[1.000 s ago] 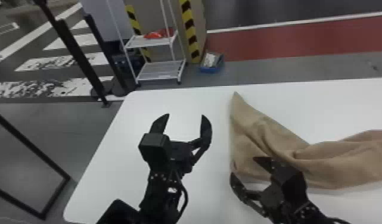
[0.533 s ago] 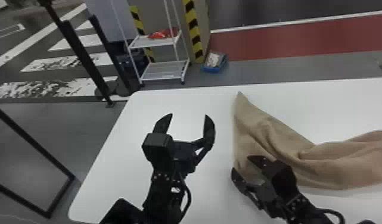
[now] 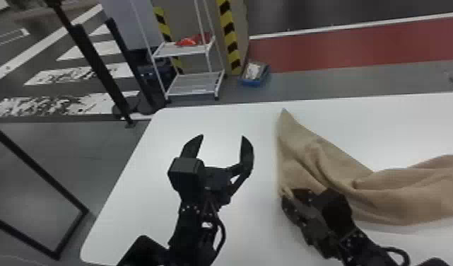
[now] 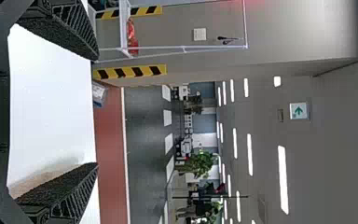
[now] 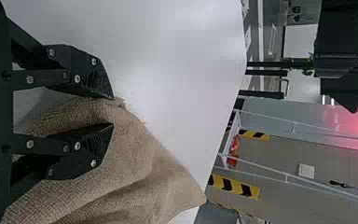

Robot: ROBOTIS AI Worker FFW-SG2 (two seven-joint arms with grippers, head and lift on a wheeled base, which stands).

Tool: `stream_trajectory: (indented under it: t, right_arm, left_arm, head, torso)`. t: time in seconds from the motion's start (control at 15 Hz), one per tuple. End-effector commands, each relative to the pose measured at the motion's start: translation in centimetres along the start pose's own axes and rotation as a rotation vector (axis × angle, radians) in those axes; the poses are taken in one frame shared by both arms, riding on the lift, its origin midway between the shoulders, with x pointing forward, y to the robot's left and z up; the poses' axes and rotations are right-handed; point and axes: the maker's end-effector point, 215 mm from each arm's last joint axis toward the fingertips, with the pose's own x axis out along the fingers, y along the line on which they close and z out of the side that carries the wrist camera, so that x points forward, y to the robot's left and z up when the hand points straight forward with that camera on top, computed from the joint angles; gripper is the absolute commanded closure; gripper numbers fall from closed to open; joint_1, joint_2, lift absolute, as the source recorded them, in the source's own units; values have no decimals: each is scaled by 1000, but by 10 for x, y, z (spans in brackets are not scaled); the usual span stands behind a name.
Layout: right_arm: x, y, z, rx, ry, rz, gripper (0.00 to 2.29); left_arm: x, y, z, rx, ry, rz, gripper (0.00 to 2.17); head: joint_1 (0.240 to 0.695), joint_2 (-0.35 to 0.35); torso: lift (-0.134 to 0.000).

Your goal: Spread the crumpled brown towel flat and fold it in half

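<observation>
Head view: we're holding left tool [image 3: 222, 136] wide open over table [image 3: 137, 205], right tool [image 3: 288, 194] part-open around brown towel [image 3: 388, 201] edge.

A plain brown towel [image 3: 388, 201], its weave a fine tan check up close, contrasts with a white table [image 3: 395, 127] and the matte black left gripper [image 3: 222, 136] and right gripper [image 3: 284, 196]. Behind, yellow-and-black diagonal stripes mark a grey-brown partition [image 3: 242, 39] near a white shelf rack [image 3: 192, 94], a blue bin [image 3: 252, 83] and a brick-red floor band [image 3: 342, 49].
</observation>
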Motion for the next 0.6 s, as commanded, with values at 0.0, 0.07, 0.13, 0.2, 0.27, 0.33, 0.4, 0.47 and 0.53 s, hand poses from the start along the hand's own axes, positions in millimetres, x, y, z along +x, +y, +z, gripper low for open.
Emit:
stream_trajectory:
  t: [0.0, 0.07, 0.13, 0.2, 0.27, 0.33, 0.4, 0.47, 0.53]
  right_arm:
    - [-3, -1, 14, -4, -30, -3, 1531]
    - [-5, -2, 18, -5, -37, -5, 1629]
    - [-7, -7, 26, -1, -56, -13, 1649]
    - [-12, -15, 38, 12, -86, -28, 1649]
    - [-19, -25, 51, 32, -122, -44, 1649]
    - [-28, -43, 64, 66, -155, -71, 1649]
    - [-36, -67, 74, 109, -185, -104, 1649]
    - [-43, -91, 72, 142, -192, -138, 1649]
    - [-50, -122, 71, 164, -197, -205, 1649]
  left_arm:
    - [0, 0, 0, 2, 1, 0, 73]
    - [1, 1, 0, 3, 0, 2, 73]
    - [0, 1, -1, 3, 1, 2, 73]
    - [0, 1, 0, 4, 0, 1, 73]
    - [0, 1, 0, 4, 0, 3, 73]
    - [0, 1, 0, 5, -1, 3, 73]
    - [0, 1, 0, 5, -1, 3, 73]
    - [0, 1, -1, 7, 1, 1, 73]
    - [0, 3, 1, 7, -3, 4, 73]
  head:
    - [695, 313]
    - [695, 313]
    - [695, 314]
    - [695, 314]
    - [695, 313]
    - [695, 310]
    - [695, 297]
    - [695, 285]
    - [695, 270]
  torso:
    - [-125]
    - [-125]
    - [-125]
    - [-125]
    - [-125]
    - [-125]
    - [-125]
    - [-125]
    - [-125]
